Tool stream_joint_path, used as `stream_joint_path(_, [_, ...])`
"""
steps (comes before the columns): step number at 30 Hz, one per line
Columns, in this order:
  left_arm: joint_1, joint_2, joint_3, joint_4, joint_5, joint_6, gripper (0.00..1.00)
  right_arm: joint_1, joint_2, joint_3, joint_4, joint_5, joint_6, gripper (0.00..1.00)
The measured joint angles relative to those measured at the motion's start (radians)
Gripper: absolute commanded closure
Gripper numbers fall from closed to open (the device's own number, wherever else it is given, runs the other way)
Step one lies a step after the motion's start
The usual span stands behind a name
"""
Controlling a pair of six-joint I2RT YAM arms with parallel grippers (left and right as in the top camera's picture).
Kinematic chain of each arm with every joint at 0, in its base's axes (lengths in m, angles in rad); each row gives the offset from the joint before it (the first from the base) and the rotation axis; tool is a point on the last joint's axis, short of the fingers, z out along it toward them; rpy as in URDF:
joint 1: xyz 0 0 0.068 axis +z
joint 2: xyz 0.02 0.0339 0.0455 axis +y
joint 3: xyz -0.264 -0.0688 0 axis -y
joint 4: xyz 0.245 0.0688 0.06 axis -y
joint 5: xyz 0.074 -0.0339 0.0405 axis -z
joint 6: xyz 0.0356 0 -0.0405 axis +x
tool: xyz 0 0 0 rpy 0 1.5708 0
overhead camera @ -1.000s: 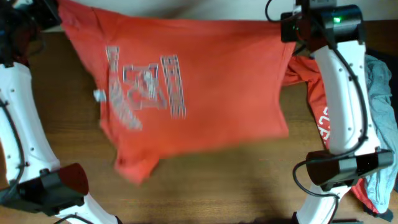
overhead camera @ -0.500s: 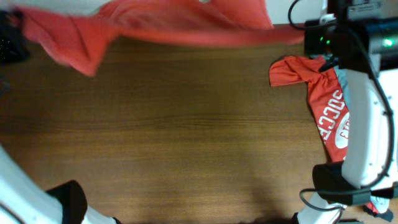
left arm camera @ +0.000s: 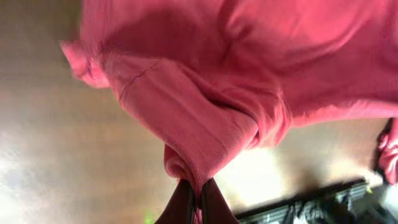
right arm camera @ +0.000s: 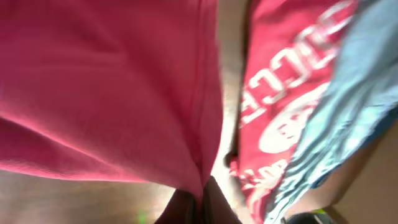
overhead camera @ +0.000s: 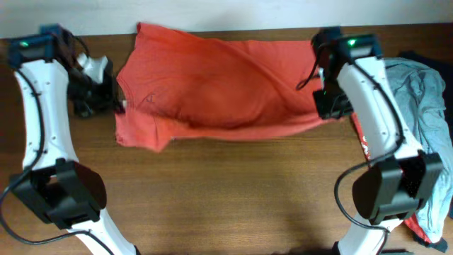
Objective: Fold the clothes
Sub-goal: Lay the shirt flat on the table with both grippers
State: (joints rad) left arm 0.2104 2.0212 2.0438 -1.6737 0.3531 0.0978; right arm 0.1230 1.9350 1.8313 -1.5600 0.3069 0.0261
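My left gripper [left arm camera: 194, 188] has its fingers pressed together on a bunched edge of the red shirt [overhead camera: 219, 92], and my right gripper [right arm camera: 198, 191] pinches the opposite edge the same way. Between them the shirt lies across the upper middle of the overhead frame, partly on the table [overhead camera: 226, 198], rumpled and plain side up. I judge the task to be at an early stage, with no fold made and the cloth needing flattening first. At the right edge a grey garment [overhead camera: 425, 92] and a printed red garment [right arm camera: 280, 93] wait unfolded. On that one I can read white capitals "SOCCE", with a round white print beside them.
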Motion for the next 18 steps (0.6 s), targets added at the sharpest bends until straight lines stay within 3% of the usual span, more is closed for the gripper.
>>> stream_joint_path(10, [-0.031,-0.051,-0.480,0.105,-0.030,0.008,1.00,0.000,0.000,-0.148,-0.017,-0.063,0.026,0.96])
stream_joint_path(18, [-0.012,-0.322,-0.703,0.162,-0.124,-0.068,1.00,0.000,-0.057,-0.153,-0.074,-0.085,0.046,0.96])
